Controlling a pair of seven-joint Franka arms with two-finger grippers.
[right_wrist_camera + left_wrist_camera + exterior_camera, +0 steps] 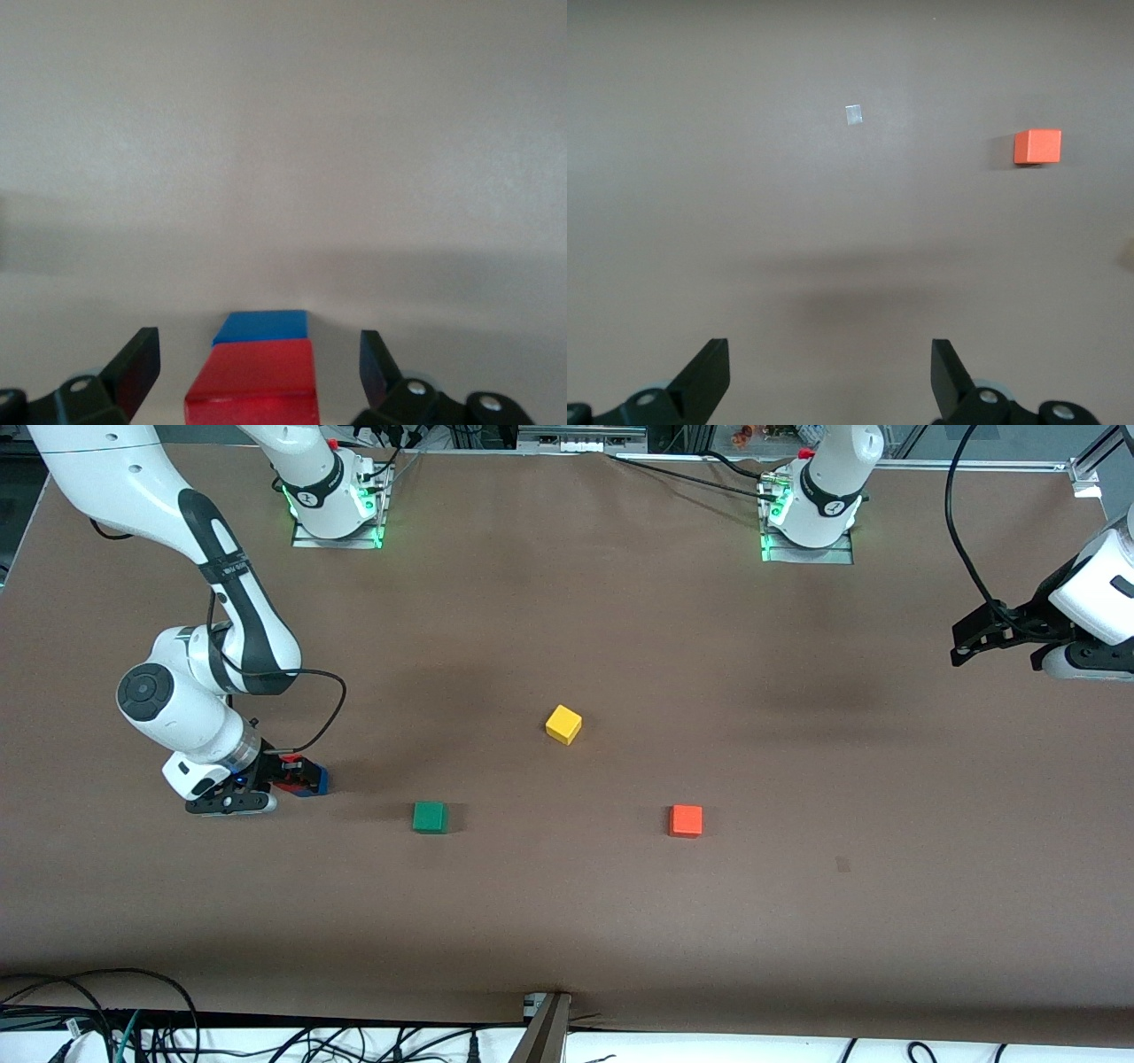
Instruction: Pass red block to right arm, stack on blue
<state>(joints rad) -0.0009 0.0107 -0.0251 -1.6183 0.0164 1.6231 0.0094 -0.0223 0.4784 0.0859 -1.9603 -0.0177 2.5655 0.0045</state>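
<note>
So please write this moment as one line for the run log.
right pincer: open, around red block | red block on blue block | left pincer: open, waiting

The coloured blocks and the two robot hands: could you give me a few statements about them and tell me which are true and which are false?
1. The red block sits on the blue block. True.
2. The right gripper is clamped shut on the red block. False: its fingers stand open on either side, clear of it.
3. The left gripper holds the orange block. False: it is open and empty, up over the left arm's end of the table.
4. The yellow block lies farther from the front camera than the green block. True.
5. The green block is stacked on the orange one. False: they lie apart on the table.
</note>
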